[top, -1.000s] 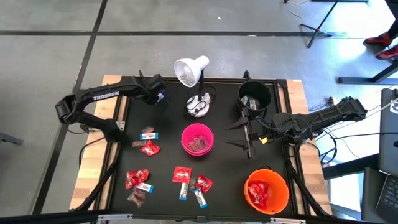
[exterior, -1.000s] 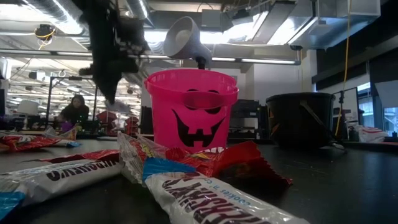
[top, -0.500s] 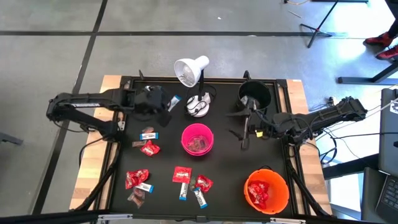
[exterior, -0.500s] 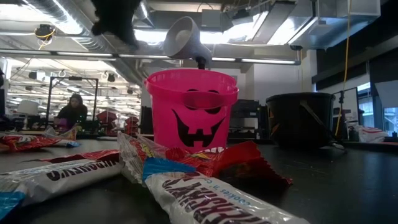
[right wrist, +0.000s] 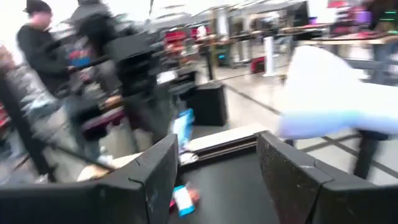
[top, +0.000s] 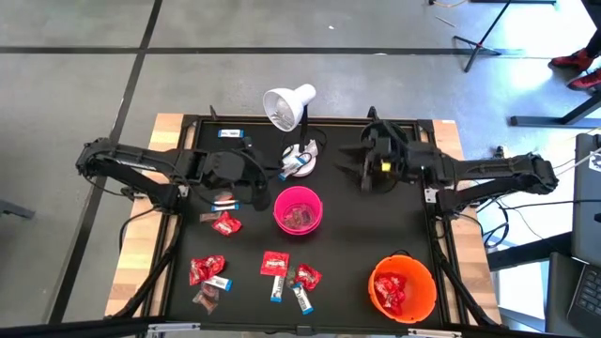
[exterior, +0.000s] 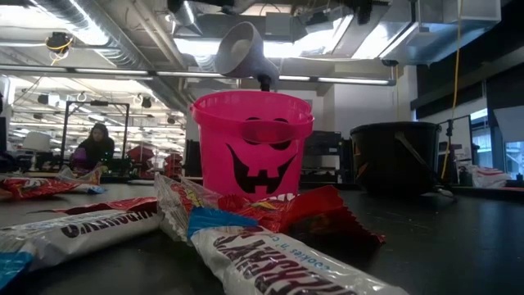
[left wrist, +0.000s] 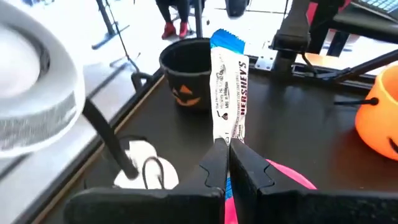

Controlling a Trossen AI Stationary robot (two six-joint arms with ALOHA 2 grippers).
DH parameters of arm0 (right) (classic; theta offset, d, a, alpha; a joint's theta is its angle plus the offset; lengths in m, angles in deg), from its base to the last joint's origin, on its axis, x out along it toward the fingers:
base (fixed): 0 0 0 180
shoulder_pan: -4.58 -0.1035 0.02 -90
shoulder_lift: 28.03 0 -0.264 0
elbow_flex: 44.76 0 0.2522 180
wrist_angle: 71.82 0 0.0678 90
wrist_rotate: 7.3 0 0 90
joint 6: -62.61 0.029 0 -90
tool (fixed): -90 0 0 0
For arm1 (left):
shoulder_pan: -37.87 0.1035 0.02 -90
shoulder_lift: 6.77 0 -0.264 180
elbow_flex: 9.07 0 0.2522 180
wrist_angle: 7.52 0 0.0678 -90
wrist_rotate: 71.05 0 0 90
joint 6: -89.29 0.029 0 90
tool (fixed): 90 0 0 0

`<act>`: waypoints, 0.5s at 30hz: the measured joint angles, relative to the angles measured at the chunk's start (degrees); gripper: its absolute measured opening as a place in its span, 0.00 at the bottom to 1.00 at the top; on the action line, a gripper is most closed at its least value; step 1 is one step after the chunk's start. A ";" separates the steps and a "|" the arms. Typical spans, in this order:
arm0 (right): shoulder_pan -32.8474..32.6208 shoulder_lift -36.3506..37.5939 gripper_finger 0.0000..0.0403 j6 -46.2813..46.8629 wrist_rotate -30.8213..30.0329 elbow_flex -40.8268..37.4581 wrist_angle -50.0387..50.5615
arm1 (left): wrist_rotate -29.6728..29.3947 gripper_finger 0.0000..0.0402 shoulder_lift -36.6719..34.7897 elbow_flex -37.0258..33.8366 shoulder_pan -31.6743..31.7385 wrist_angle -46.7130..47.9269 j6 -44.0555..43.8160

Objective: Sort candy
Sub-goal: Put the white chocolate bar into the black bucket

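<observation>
Candy lies at the table's near left: red packets (top: 225, 223), white-and-blue bars (top: 277, 289) and a dark brown one (top: 205, 299); another bar (top: 229, 134) lies at the far edge. My left gripper (top: 280, 173) is shut on a white-and-blue bar (left wrist: 228, 93) between the lamp base (top: 300, 160) and the pink bucket (top: 299, 208). My right gripper (top: 351, 167) is open and empty beside the black bucket (top: 387, 143); in its wrist view the two fingers stand wide apart (right wrist: 217, 168). My left gripper pinches the white-and-blue bar near one of its ends (left wrist: 226, 138) between the two fingers. The fingers lie along the bar and point about level toward the table's right. The bar sticks out past the fingertips, its free blue end (left wrist: 227, 40) foremost, clear of the table.
A white desk lamp (top: 288, 106) stands at the far middle. The pink bucket holds brown sweets. An orange bucket (top: 402, 286) at the near right holds red packets. The right arm partly covers the black bucket. In the low view, candy (exterior: 270, 262) lies before the pink bucket (exterior: 251, 143).
My left gripper has gone from the far left toward the table's right and a little nearer, carrying the white-and-blue bar to beside the lamp base. My right gripper has swung from the table's middle right toward the far edge, up to the black bucket, staying open.
</observation>
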 joint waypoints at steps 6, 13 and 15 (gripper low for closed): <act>5.54 -4.67 0.54 4.05 3.74 0.07 -6.41 | 0.11 0.00 2.59 0.00 0.86 -8.11 7.41; 5.79 -11.37 0.54 4.06 7.76 0.07 -14.69 | -0.03 0.00 4.96 -0.02 2.54 -10.76 8.22; 5.79 -12.30 0.54 4.14 7.80 0.07 -15.76 | -0.23 0.00 5.44 -0.02 2.77 -10.76 7.94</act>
